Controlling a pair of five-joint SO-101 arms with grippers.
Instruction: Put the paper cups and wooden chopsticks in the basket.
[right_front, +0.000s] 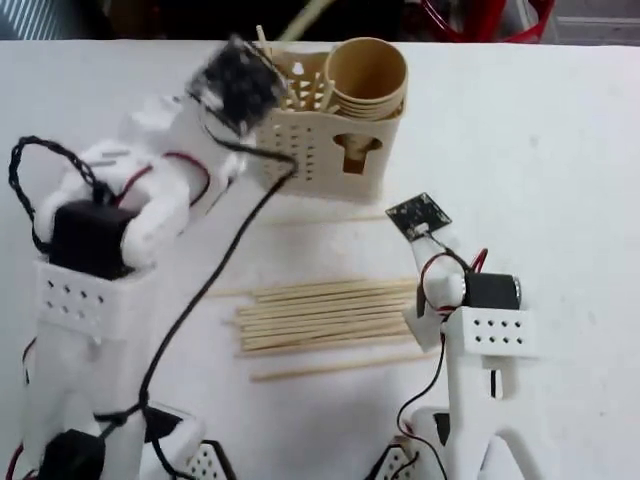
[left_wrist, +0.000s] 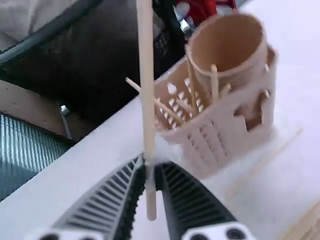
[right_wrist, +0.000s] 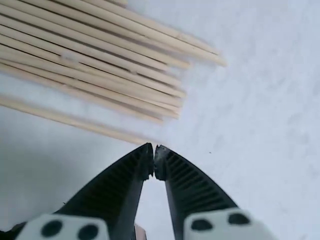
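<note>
The left gripper (left_wrist: 148, 167) is clamped shut on one held chopstick (left_wrist: 145, 90), pinching it near its lower end so that its long axis stands almost straight up out of the jaws. In the high view this arm is at the basket's left far corner, close to the far edge of the table (right_front: 540, 150).

The basket (right_front: 330, 150) lies just ahead of the gripper tips. Its left compartment bristles with standing sticks (left_wrist: 192, 95), and the stacked paper cups (right_front: 370, 75) fill its right compartment. The next move probably turns on getting the stick's lower tip over the left compartment's rim and not onto the slotted wall. There is open air above the basket but little table behind it.

Nearer the arms, in the middle of the table, the bundle of chopsticks (right_front: 320, 315) lies flat, running left to right. A lone chopstick (right_front: 335, 365) lies parallel just on its near side, and a faint stray stick (right_front: 320, 218) lies close in front of the basket.

The right gripper (right_wrist: 153, 160) hangs over the bundle's right end, jaws pressed together and holding nothing. The lone chopstick's end is just beside its tips, so this arm is the nearer one for the sticks on the table. Bare table to the right gives it room.
</note>
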